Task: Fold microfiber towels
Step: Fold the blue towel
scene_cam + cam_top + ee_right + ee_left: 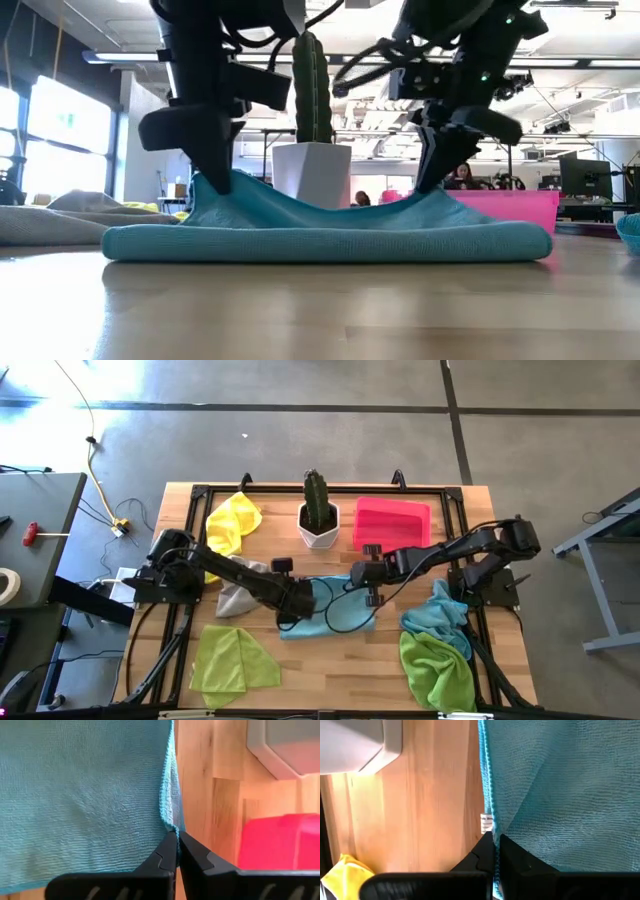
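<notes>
High view, looking straight down on a wooden table [330, 660]: two dark robot arms reach inward and meet over a soft, light blue microfiber towel [335, 610] lying at the table's centre, toward the near side. The left gripper [296, 606] sits at the towel's left edge, its fingers [482, 852] pressed together, pinching the hem. The right gripper [372, 585] sits at the towel's far right corner, its fingers [192, 857] likewise pressed together on the cloth's edge. From table height, the towel lies mostly flat, pulled up into a small peak under each gripper.

Other cloths lie around it. A crumpled yellow microfiber towel [234, 523] is at the far left. A grey microfiber towel [238, 598] lies just left of the blue one. A lime green microfiber towel [232, 658] is spread at the near left. At the near right, a second light blue cloth [440, 618] lies bunched against another lime green cloth [435, 670].

A green cactus in a white pot [319, 518] stands at the far centre, with a rigid pink rectangular tray [392, 523] just to its right.
</notes>
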